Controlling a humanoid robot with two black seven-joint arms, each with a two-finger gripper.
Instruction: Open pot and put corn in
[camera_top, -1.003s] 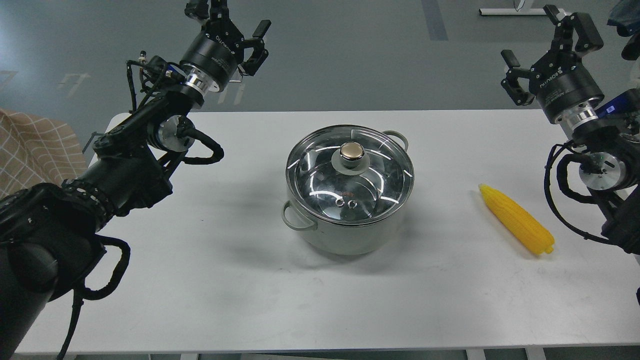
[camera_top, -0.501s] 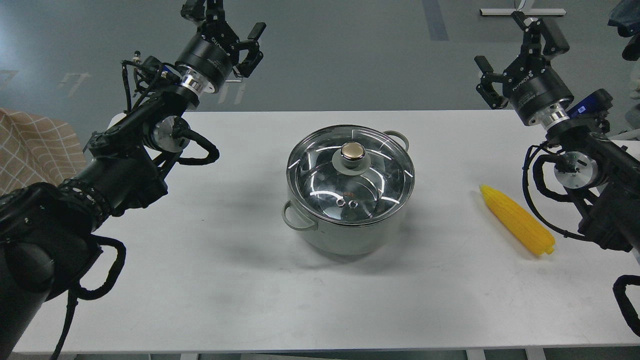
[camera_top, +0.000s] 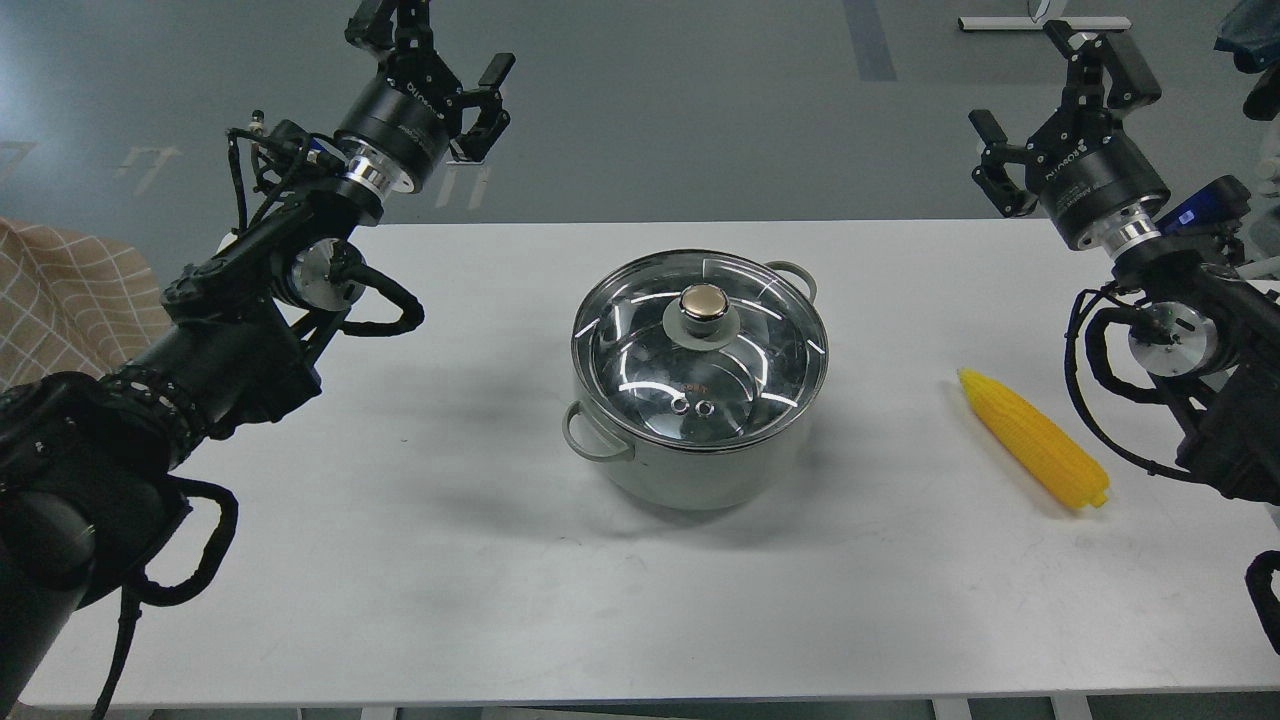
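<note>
The pale grey-green pot (camera_top: 690, 470) stands in the middle of the white table (camera_top: 400, 560), covered by its glass lid (camera_top: 700, 350) with a gold knob (camera_top: 705, 302). The yellow corn (camera_top: 1032, 438) lies on the table to the pot's right, pointed end towards the back. My left gripper (camera_top: 430, 50) is open and empty, raised above the table's back left edge. My right gripper (camera_top: 1060, 85) is open and empty, raised above the back right edge, well behind the corn.
A checked tan cloth (camera_top: 70, 300) shows at the left edge beside the table. Grey floor lies beyond the table's back edge. A white stand base (camera_top: 1040, 22) is on the floor at the top right.
My left arm has drifted a little left and down. My right arm swung left and back, then shifted slightly right again. Pot, lid and corn have not moved.
</note>
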